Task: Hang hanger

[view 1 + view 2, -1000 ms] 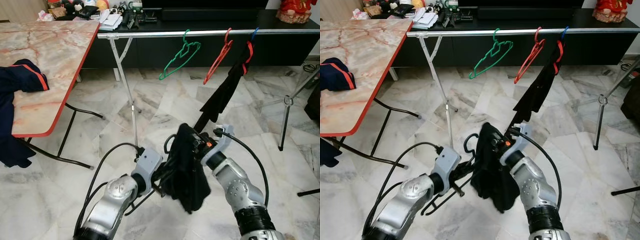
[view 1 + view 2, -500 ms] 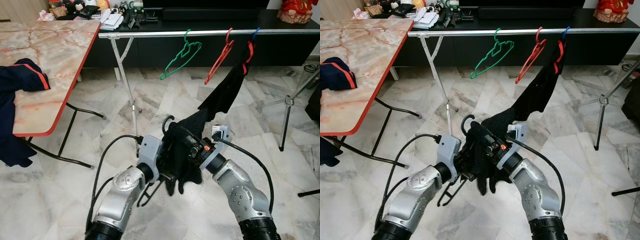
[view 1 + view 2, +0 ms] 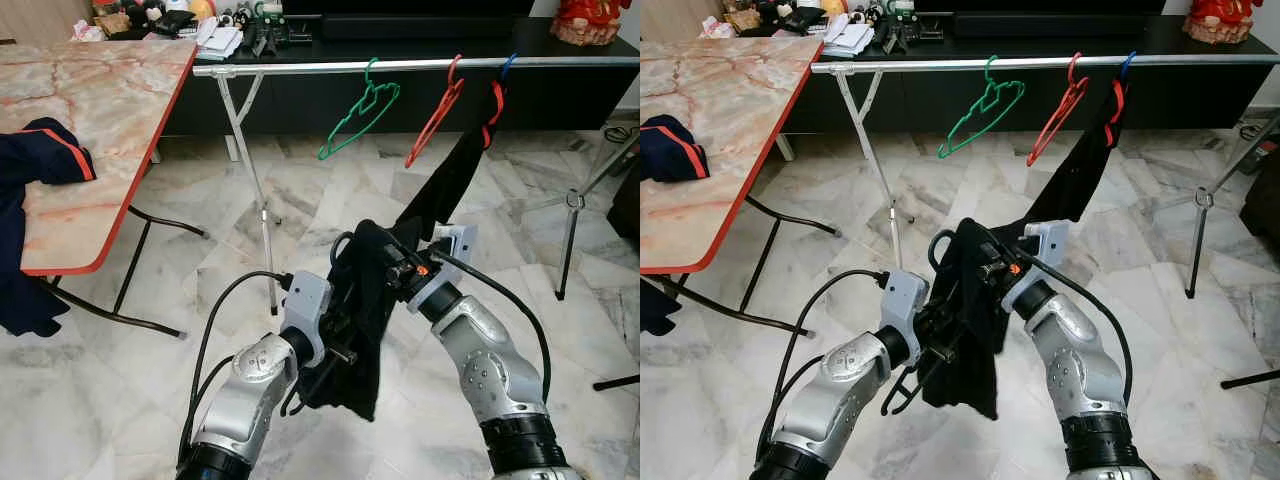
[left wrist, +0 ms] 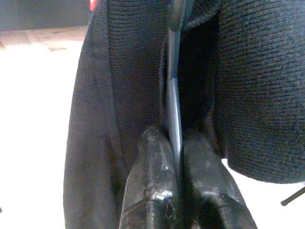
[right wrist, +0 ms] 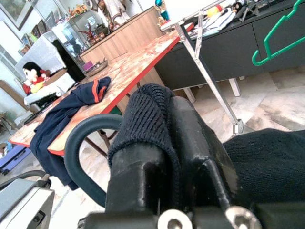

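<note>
A black knit garment (image 3: 362,330) drapes over a black hanger whose hook (image 3: 938,242) curls up at its top. I hold the bundle low in front of me, well short of the silver rail (image 3: 320,67). My left gripper (image 4: 175,143) is shut on the hanger's thin bar, under the cloth. At the hanger's neck, my right gripper (image 5: 164,143) is shut on a fold of the knit garment. The rail carries a green hanger (image 3: 360,110), a red hanger (image 3: 437,112) and a blue hanger hook (image 3: 509,66) with a black garment (image 3: 450,180) hanging from it.
A marble-topped folding table (image 3: 100,110) stands at the left with a navy garment (image 3: 40,160) draped over its edge. The rail's leg (image 3: 262,200) stands just ahead of my left arm. A tripod stand (image 3: 572,220) is at the right, and a black cabinet (image 3: 300,100) is behind the rail.
Both grippers have risen a little with the hanger. The garment, bunched up half a second ago, now hangs down long and straight.
</note>
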